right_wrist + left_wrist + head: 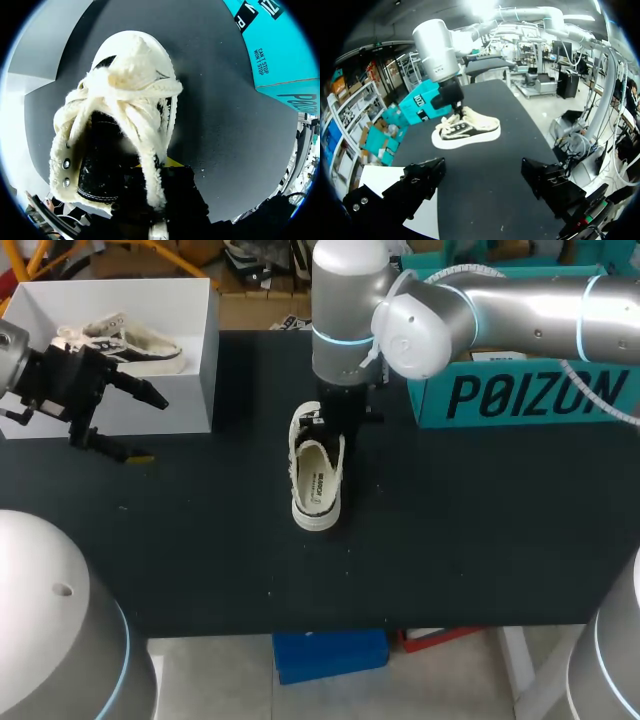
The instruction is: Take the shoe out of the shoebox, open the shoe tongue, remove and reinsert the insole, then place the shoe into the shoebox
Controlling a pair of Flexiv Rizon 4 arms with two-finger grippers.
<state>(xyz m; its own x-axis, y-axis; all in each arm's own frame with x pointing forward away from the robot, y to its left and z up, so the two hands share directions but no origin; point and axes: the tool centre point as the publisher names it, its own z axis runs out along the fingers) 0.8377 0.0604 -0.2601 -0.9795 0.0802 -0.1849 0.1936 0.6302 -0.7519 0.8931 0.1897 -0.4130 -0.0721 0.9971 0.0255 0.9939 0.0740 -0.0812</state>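
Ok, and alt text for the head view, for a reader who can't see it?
A cream shoe lies in the middle of the black table, the right gripper down at its laces. The left gripper hangs open at the front edge of a white shoebox holding a second shoe; a teal box stands far right.

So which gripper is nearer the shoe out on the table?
Right. The right gripper is right at the shoe, by its laces; the left gripper hangs open well apart, by the white shoebox.

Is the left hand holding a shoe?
No, the left hand is open and empty, while the shoe stands on the table ahead of it.
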